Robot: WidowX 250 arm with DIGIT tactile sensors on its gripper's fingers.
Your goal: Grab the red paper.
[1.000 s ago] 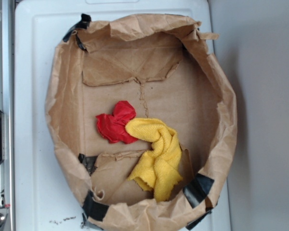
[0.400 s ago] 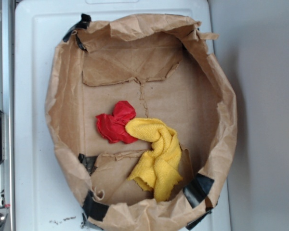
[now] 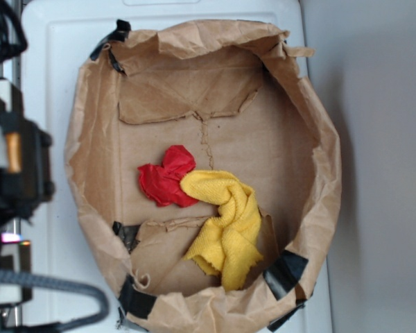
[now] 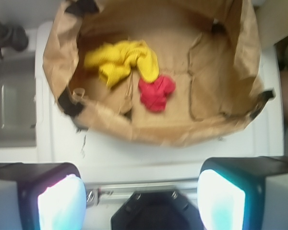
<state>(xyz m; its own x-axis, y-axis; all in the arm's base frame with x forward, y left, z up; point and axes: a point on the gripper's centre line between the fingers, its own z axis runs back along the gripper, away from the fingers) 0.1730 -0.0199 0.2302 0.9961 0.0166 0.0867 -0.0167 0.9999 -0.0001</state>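
Observation:
The red paper (image 3: 166, 178) is a small crumpled red wad on the floor of the brown paper bag (image 3: 319, 208), touching the yellow cloth (image 3: 225, 225) on its right. In the wrist view the red paper (image 4: 156, 92) lies mid-bag, right of the yellow cloth (image 4: 122, 60). My gripper (image 4: 141, 196) is open and empty, its two pads (image 4: 62, 201) wide apart, over the white surface outside the bag's near wall. In the exterior view only the dark arm body (image 3: 14, 166) shows at the left edge, outside the bag.
The bag (image 4: 149, 129) sits opened wide on a white tray-like surface (image 3: 48, 83), with black tape (image 3: 284, 270) at its corners. A metal rail (image 4: 149, 189) and a black mount lie below the gripper. A grey wall is at right.
The arm has come into the exterior view at the left edge, where only a black mount showed before. The red paper, cloth and bag have not moved.

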